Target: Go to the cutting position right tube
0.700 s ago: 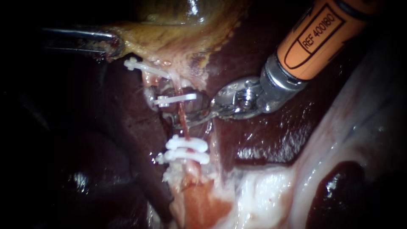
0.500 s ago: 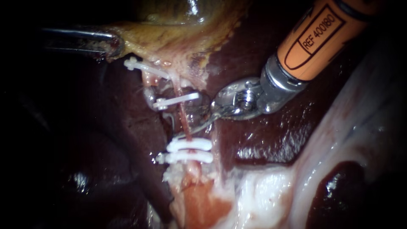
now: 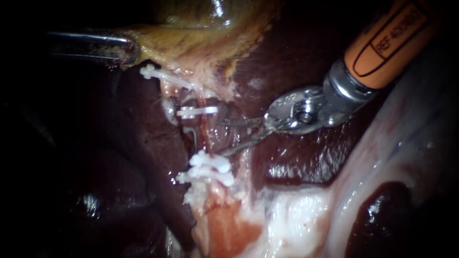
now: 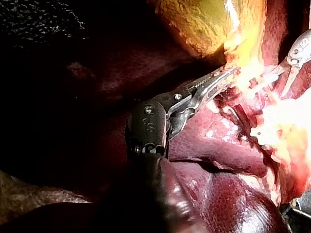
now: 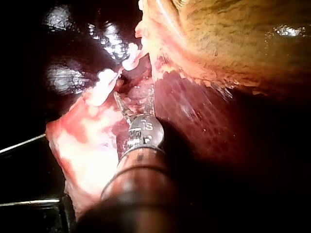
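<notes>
A thin reddish tube (image 3: pixel 203 130) runs down from the yellow gallbladder (image 3: pixel 201 33), between a white clip (image 3: pixel 197 112) above and two white clips (image 3: pixel 208 169) below. My right instrument (image 3: pixel 224 137) comes in from the upper right on an orange shaft. Its two slim blades stand open just right of the tube and do not grip it. In the right wrist view the same open blades (image 5: pixel 136 98) point at the clipped tissue. My left instrument (image 3: pixel 125 50) is shut on the gallbladder's edge, as the left wrist view (image 4: pixel 216 79) also shows.
Dark liver (image 3: pixel 143 143) lies around and under the tube. Another white clip (image 3: pixel 160 75) sits higher up to the left, under the gallbladder's edge. Pale fatty tissue (image 3: pixel 296 215) fills the lower right.
My right instrument has drawn back to the right and upward, so its blades no longer reach across the tube. The two lower clips have tilted slightly. The left instrument has stayed put.
</notes>
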You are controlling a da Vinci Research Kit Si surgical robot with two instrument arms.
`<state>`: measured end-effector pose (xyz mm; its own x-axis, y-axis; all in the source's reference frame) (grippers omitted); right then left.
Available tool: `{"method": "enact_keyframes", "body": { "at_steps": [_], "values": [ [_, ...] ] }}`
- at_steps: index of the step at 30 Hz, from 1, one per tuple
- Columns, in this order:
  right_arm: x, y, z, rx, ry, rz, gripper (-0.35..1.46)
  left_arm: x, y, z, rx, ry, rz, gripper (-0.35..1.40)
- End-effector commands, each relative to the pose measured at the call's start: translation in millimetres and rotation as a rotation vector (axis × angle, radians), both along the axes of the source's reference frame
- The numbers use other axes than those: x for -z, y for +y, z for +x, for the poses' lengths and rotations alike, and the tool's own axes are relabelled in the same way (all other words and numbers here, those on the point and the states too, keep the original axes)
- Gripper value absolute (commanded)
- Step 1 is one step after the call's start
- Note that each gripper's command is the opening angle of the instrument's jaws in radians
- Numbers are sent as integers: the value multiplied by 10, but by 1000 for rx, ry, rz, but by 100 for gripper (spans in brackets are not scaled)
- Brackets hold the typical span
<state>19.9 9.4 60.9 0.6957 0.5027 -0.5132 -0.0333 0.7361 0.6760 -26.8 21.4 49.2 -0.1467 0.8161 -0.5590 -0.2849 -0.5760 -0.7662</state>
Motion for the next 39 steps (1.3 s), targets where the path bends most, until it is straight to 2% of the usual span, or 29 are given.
{"method": "enact_keyframes", "body": {
  "at_steps": [1,4,9,13,16,22,29,33,39],
  "values": [
    [3,3,-3,-8,20,7,133,0,0,0,0,0,0,-35],
    [11,9,-8,-34,76,24,134,-1,0,0,-1,0,0,-35],
    [17,5,-1,-41,100,24,136,-2,0,0,0,0,-1,-35],
    [15,-1,11,-62,115,37,136,-2,0,0,0,0,-1,-35],
    [11,-5,24,-72,107,40,140,-2,0,0,0,0,-1,-35],
    [2,-17,52,-61,115,65,140,-1,0,0,0,0,-1,-35],
    [1,-30,84,-60,171,111,143,-2,0,0,0,0,-1,-35],
    [4,-31,94,-46,197,140,145,-1,0,0,0,0,-1,-35],
    [9,-30,97,-60,219,148,145,-1,0,0,0,0,-1,-35]
  ]
}}
